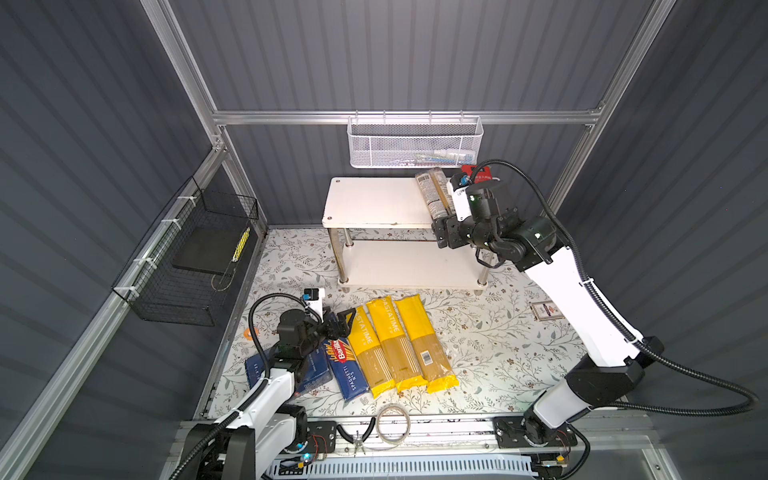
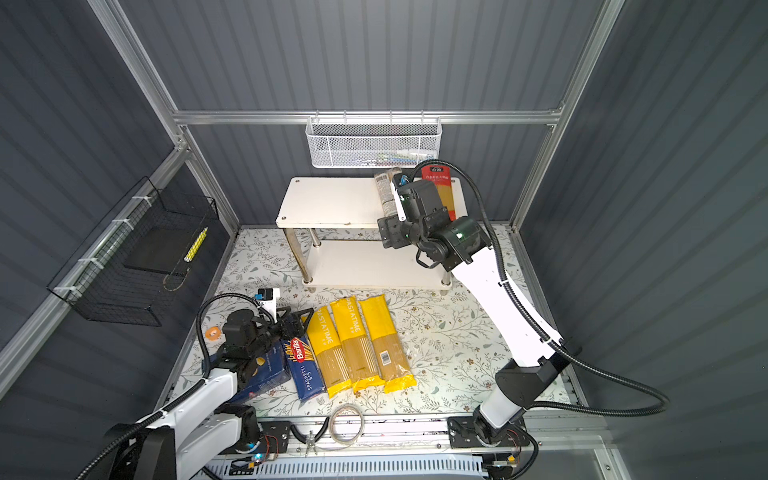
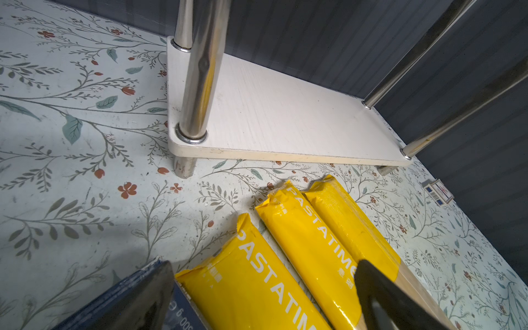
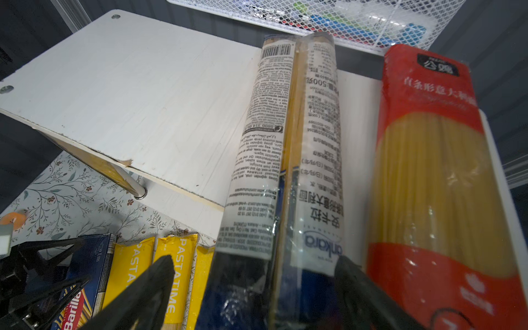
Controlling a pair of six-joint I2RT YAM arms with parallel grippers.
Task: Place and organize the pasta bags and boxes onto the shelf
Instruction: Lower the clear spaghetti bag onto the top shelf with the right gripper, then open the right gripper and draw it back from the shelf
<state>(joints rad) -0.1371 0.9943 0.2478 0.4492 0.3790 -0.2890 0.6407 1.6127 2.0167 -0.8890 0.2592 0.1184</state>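
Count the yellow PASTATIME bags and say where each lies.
3, side by side on the table before the shelf: left bag, beside the spaghetti box; middle bag; right bag. None appears hidden.

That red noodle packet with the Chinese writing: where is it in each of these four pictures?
In a top view: the red bag is a mostly hidden red scrap at the shelf's far right corner.
In a top view: clearer, same corner.
Left wrist view: not in it.
Right wrist view: large and close, lengthwise on the shelf.
Shared landmark: the clear bag beside it.
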